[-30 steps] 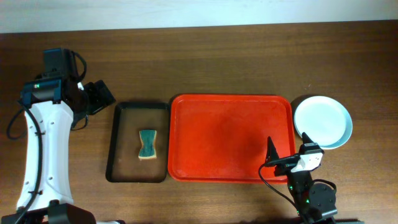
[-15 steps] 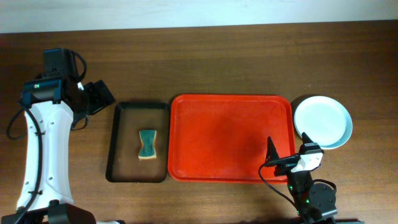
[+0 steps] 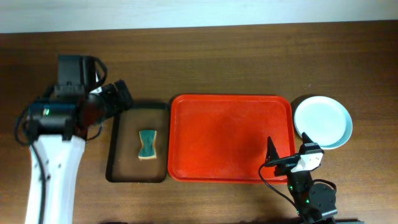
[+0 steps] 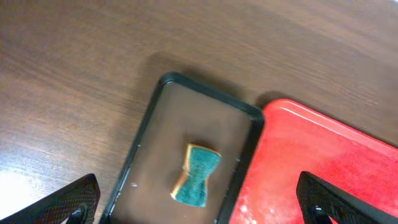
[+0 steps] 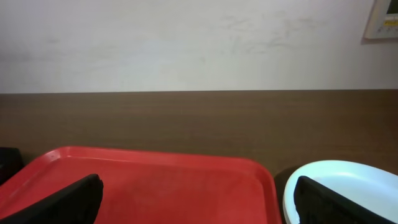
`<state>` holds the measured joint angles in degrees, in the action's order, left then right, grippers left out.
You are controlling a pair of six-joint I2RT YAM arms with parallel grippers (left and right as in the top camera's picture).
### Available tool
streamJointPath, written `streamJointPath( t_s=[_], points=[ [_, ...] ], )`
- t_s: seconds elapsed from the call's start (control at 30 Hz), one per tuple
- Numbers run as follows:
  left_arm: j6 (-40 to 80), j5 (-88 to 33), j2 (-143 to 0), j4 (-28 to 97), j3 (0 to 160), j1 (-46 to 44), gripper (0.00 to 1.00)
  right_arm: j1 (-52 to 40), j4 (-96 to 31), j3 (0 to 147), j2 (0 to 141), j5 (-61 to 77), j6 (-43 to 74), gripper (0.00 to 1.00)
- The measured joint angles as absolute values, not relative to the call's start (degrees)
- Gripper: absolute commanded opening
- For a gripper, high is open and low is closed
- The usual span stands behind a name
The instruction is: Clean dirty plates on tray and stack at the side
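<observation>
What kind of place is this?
Probably a robot test room set up for dishwashing: a brown wooden table, a large flat red plastic tray, a teal sponge in a narrow black tray.

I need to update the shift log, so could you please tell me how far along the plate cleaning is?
Not started, it seems: the red tray is bare and the plates sit stacked beside its right edge. In hand: nothing; the left gripper hangs open by the black tray holding the sponge, the right gripper open near the red tray. Left: apparently all the plates, though I cannot count the stack.
</observation>
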<state>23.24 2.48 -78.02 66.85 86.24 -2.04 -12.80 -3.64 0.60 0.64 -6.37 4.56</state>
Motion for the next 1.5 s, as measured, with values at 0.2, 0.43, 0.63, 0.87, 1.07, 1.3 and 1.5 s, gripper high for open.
streamJointPath(
  t_s=[0.2,0.43,0.63,0.87,1.07,1.3,1.5],
  points=[
    [23.24,2.59,-70.00,75.83,85.62,-2.24,0.99,-12.80,-3.64,0.60,0.62,-6.37,4.51,0.98],
    [23.46,2.61,-49.52,50.24,55.48,-2.24,0.99,-12.80,-3.66,0.62,0.69,-6.17,4.54,0.98],
    [23.46,2.61,-24.51,21.63,47.53,-2.24,0.99,-12.80,-3.68,0.62,0.69,-6.17,4.54,0.99],
    [23.46,2.59,-6.68,6.76,35.57,-2.24,0.99,-12.80,-3.68,0.62,0.69,-6.17,4.51,0.98],
    [23.46,2.37,-0.95,-2.94,20.51,-2.24,0.99,-12.80,-3.68,0.62,0.69,-6.17,4.56,0.98],
    [23.46,1.89,-0.82,-17.02,3.42,-2.24,0.99,-12.80,-3.68,0.62,0.69,-6.17,4.58,0.98],
    [20.78,1.93,-0.58,1.98,0.82,-2.24,0.99,-12.80,-3.68,0.62,0.69,-6.17,4.51,0.98]
  ],
)
